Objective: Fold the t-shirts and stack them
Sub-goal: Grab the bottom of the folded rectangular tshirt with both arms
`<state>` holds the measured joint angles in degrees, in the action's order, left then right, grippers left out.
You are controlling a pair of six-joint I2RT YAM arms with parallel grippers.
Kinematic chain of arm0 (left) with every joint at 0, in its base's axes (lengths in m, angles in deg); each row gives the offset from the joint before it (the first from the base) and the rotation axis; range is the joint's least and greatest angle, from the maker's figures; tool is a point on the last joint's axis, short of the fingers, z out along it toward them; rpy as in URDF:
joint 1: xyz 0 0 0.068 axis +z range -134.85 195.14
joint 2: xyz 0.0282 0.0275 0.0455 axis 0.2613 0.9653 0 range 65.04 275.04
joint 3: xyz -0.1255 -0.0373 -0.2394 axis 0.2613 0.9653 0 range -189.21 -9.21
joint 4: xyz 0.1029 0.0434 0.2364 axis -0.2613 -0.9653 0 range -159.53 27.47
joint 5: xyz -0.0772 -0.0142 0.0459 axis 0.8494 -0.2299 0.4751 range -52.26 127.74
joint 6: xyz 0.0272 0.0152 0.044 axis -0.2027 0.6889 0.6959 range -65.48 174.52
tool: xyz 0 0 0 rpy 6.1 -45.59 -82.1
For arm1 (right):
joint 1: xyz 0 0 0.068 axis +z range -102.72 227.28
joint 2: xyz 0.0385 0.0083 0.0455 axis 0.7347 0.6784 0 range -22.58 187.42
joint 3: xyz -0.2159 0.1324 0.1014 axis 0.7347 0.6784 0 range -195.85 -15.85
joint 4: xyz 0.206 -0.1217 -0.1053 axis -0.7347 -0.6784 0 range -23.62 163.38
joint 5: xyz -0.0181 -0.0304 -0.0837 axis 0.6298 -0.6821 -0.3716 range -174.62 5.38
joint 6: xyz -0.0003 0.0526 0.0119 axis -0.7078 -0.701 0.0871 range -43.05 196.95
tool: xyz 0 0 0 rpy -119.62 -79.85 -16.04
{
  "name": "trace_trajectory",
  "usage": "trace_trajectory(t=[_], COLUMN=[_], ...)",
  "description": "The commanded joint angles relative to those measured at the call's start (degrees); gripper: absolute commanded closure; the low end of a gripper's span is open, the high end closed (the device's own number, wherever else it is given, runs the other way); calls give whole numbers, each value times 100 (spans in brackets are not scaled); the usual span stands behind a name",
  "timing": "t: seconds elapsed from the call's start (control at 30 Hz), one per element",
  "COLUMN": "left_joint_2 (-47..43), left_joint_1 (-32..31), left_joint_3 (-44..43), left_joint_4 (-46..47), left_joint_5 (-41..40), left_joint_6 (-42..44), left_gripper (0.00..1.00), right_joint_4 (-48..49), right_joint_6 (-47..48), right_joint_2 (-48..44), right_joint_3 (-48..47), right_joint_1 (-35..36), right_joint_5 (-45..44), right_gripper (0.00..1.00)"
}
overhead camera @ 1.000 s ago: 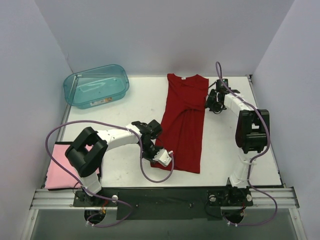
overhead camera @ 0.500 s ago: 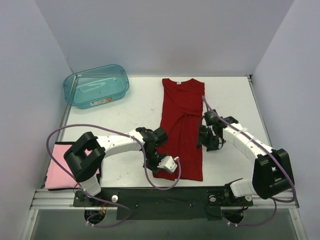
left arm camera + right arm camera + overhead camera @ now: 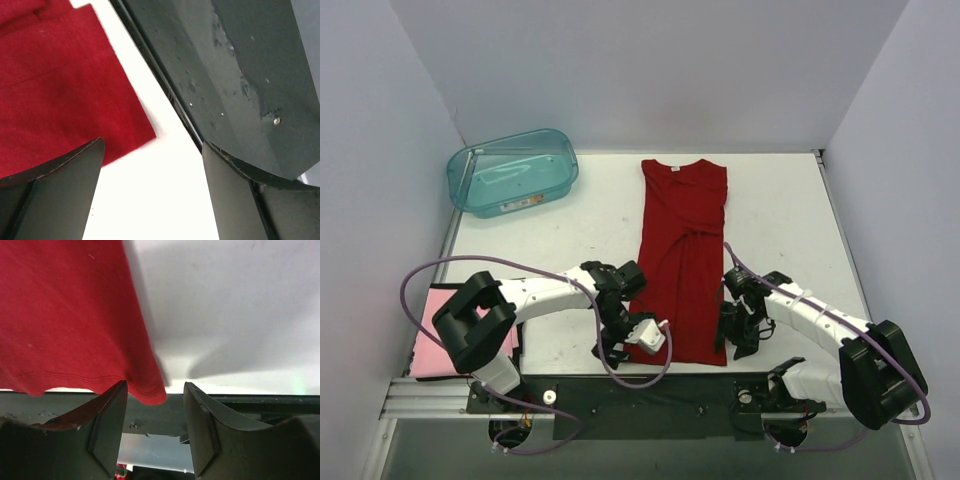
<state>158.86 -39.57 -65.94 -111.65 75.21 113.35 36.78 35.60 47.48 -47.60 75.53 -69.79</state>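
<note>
The dark red t-shirt point(image 3: 685, 250) lies folded into a long strip down the middle of the table, neck label at the far end. Its near hem reaches the table's front edge. My left gripper point(image 3: 612, 345) stands open just left of the near-left hem corner point(image 3: 125, 135), with the tip of that corner reaching between its fingers point(image 3: 75, 170). My right gripper point(image 3: 735, 335) is open at the near-right hem corner point(image 3: 150, 390), which hangs past the table edge between its fingers without being pinched. The pale pink t-shirt point(image 3: 435, 345) lies at the near left, partly under the left arm.
A translucent teal tub point(image 3: 513, 172) stands at the far left. The dark frame rail point(image 3: 650, 390) runs along the table's near edge right below both grippers. White walls close in the left, back and right sides.
The left gripper has opened and let go of the red shirt's near-left corner. The shirt has slid toward the near edge. The right arm swung from the far end to the near hem.
</note>
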Motion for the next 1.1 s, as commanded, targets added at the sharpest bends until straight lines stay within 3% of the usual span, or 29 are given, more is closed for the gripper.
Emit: trace_trajectory(t=[0.0, 0.13, 0.3, 0.4, 0.47, 0.5, 0.53, 0.57, 0.6, 0.63, 0.73, 0.77, 0.9, 1.07], left_joint_2=[-435, -207, -83, -83, -57, -22, -22, -22, -22, -39, -31, -22, -4, -57], left_joint_1=[-21, -126, -364, -548, -566, -566, -566, -566, -575, -566, -566, -575, -558, -461], left_joint_3=[320, 162, 390, 540, 558, 540, 540, 558, 558, 575, 497, 444, -30, -303], left_joint_4=[-2, 570, 1289, 1545, 1686, 1756, 1809, 1836, 1914, 1959, 2012, 1995, 1591, 1309], left_joint_5=[-30, -56, -249, -530, -636, -706, -793, -829, -925, -952, -988, -944, -540, -223], left_joint_6=[1059, 947, 534, 349, 226, 156, 138, 94, 68, 6, -134, -283, -626, -1144], left_gripper=[10, 9, 9, 15, 26, 43, 53, 75, 84, 100, 100, 100, 100, 100], right_joint_4=[-120, 223, 276, 294, 276, 259, 206, 180, 136, 136, 266, 328, 531, 250], right_joint_6=[-304, -392, -445, -454, -427, -392, -375, -366, -366, -366, -305, -243, -111, 3], right_joint_2=[-107, 42, -1, -63, -45, -37, -45, -80, -98, -133, -28, 77, 131, -194], right_joint_3=[335, 511, 573, 503, 424, 337, 292, 214, 178, 169, 230, 309, 292, 195], right_joint_1=[67, 67, 32, -21, -39, -48, -48, -48, -48, -48, -135, -231, -355, -355], right_joint_5=[301, 521, 188, 82, 11, 11, 29, 29, 3, -41, -226, -235, 55, 467], right_gripper=[56, 57, 66, 68, 67, 67, 66, 64, 63, 63, 67, 76, 97, 100])
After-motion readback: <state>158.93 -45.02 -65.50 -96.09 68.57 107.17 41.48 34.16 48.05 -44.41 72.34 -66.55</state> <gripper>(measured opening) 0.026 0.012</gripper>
